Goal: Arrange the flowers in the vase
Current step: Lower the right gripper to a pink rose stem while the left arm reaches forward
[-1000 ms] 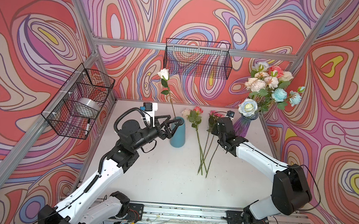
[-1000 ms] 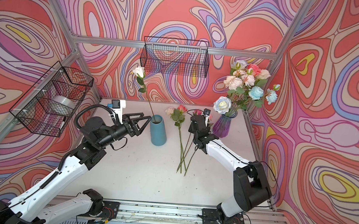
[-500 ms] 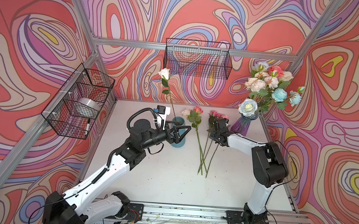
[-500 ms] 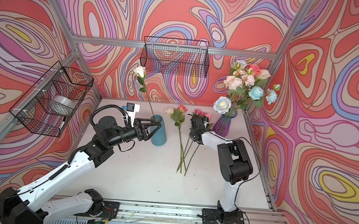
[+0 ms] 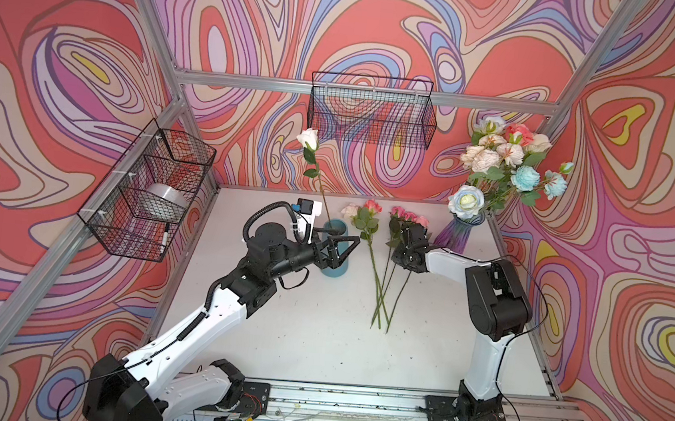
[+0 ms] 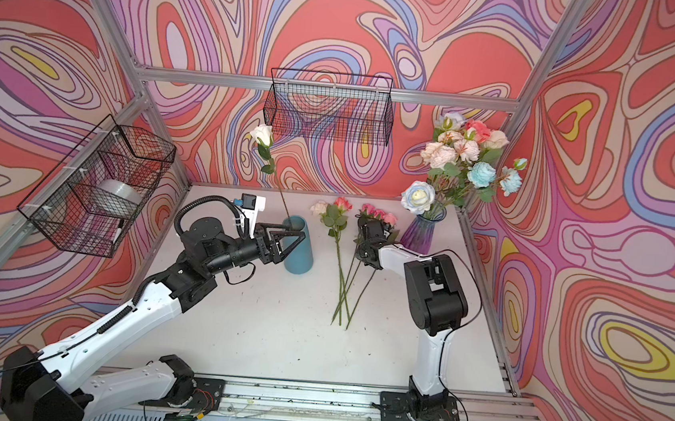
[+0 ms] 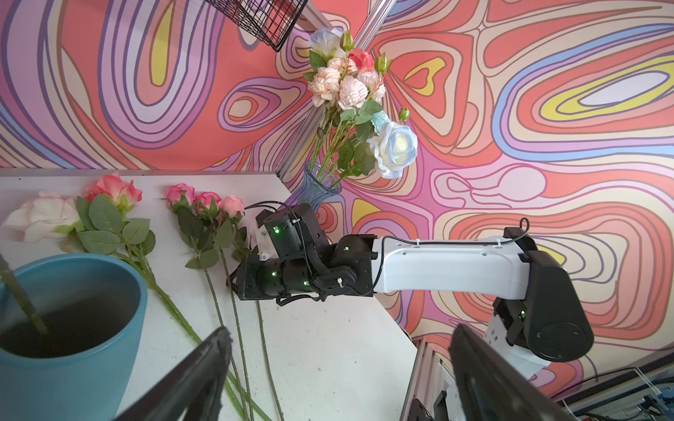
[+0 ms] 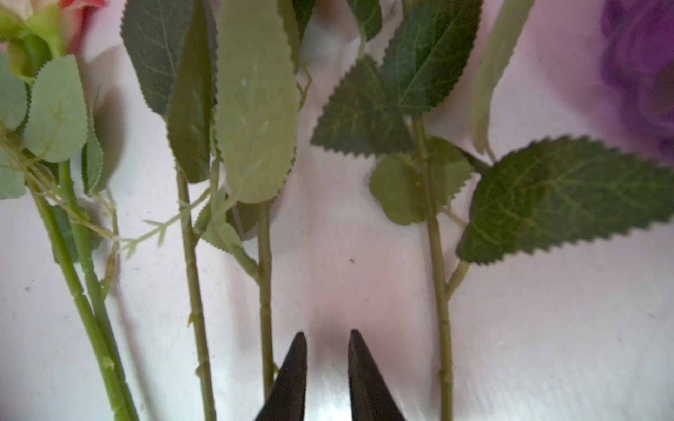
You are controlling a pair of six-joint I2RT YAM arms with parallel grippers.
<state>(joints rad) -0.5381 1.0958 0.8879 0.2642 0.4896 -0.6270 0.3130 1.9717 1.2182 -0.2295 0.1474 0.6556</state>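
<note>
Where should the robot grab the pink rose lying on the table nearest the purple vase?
Probably the bare stem below the leaves, coming down from above with the right end effector straddling it: the pink rose lies flat on the table, and leaves crowd its upper part.

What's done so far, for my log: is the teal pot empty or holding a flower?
Holding one: a white rose stands in the teal pot; the left wrist view shows its stem inside.
</note>
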